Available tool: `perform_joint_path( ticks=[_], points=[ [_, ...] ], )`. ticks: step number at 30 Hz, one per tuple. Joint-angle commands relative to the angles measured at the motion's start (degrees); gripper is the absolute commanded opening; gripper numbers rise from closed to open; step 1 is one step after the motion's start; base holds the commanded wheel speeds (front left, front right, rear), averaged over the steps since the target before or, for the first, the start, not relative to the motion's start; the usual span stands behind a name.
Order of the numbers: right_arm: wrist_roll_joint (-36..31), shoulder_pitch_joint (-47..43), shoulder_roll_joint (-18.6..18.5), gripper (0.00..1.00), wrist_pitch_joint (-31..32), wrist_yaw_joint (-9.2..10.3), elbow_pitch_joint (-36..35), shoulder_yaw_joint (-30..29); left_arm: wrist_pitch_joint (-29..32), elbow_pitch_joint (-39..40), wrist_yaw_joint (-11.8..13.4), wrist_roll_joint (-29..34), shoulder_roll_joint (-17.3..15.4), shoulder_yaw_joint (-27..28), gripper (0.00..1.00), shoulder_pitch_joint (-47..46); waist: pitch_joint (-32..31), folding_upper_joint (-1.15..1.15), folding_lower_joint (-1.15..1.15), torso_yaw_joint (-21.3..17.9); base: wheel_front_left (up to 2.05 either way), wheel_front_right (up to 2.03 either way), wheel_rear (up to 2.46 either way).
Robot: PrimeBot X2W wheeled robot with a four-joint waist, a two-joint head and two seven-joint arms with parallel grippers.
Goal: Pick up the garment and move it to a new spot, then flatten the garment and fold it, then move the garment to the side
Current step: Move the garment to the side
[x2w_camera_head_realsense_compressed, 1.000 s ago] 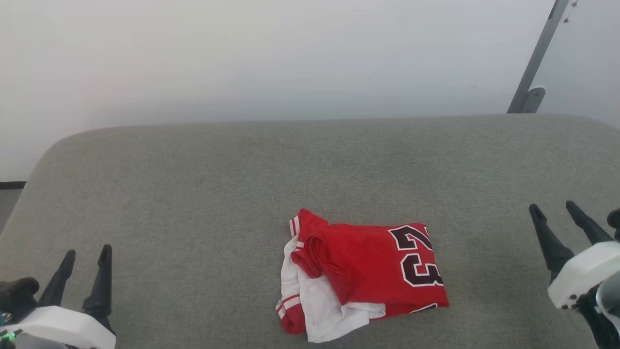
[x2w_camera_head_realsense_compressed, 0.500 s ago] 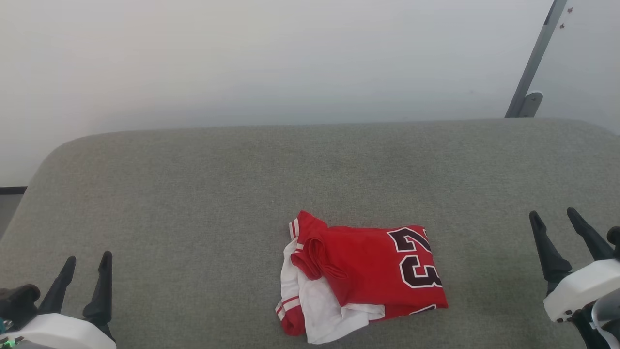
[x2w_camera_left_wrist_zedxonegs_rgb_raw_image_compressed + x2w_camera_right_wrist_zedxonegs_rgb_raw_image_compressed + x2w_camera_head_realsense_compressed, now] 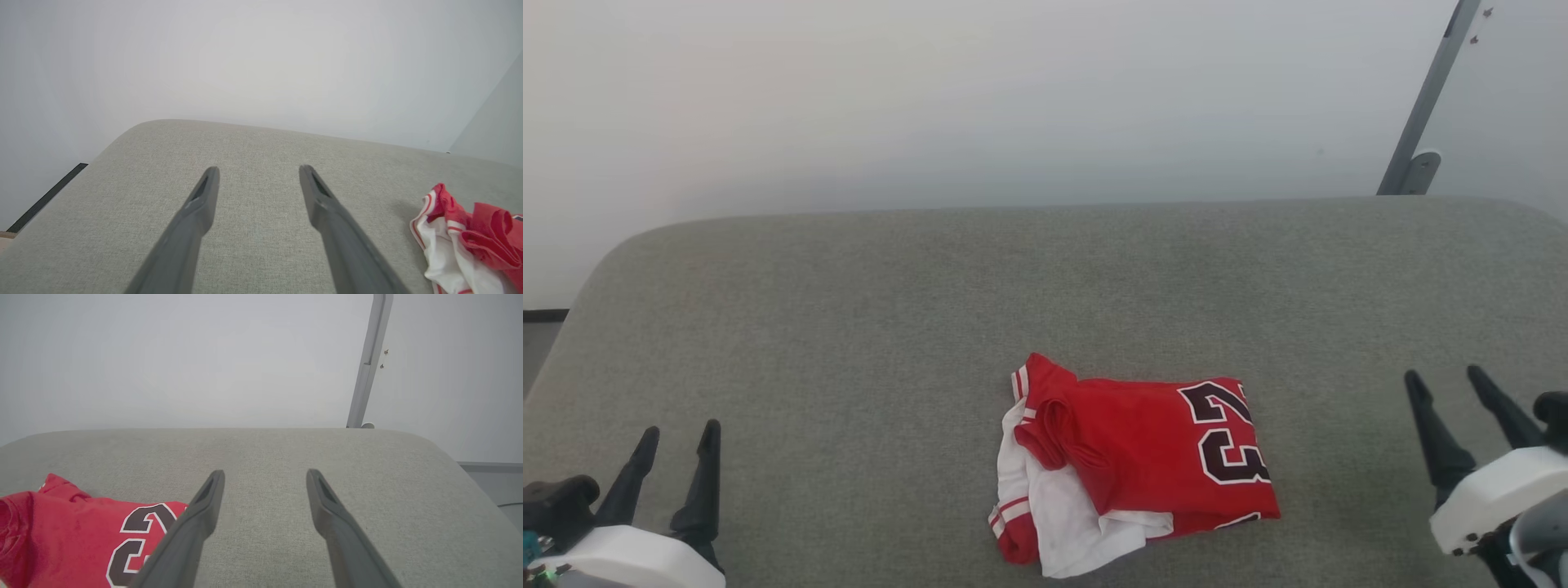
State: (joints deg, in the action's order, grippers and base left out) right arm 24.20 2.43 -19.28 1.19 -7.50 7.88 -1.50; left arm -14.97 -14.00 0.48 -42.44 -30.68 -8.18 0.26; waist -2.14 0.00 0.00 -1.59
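Your shirt (image 3: 1135, 461) lies folded at 6 o'clock on the grey cushion (image 3: 849, 327), only "23" legible, rest tucked under. L gripper (image 3: 680, 430) at 8 and R gripper (image 3: 1444, 375) at 4 both gape wide, holding nothing, well apart from it. Metal post (image 3: 1425, 98) at 1, top cut off.

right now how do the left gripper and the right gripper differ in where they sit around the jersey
The left gripper sits far from the garment, by its white sleeve; the right gripper sits nearer, by the number. The left gripper points almost straight up the head view; the right gripper leans left. Both are open and empty.
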Motion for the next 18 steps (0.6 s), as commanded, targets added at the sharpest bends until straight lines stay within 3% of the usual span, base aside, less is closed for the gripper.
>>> perform_joint_path(
  ticks=[1,9,18],
  points=[
    [0.25,-0.46,0.35,1.0,0.31,0.03,-0.05,0.38,-0.25,0.22,-0.11,0.24,0.01,-0.09,1.0,-0.39,0.18,0.0,0.0,0.33,0.0,0.0,0.0],
    [3.73,1.8,0.61,1.0,7.35,0.03,1.74,4.9,0.17,0.56,0.04,0.65,0.49,-1.18,1.0,-0.97,1.57,0.0,0.0,2.88,0.0,0.0,0.0],
    [8.99,5.85,-1.01,1.0,21.6,0.03,4.98,9.75,0.58,0.37,-0.21,0.86,1.95,-2.85,1.0,-3.32,5.2,0.0,0.0,6.67,0.0,0.0,0.0]
  ],
)
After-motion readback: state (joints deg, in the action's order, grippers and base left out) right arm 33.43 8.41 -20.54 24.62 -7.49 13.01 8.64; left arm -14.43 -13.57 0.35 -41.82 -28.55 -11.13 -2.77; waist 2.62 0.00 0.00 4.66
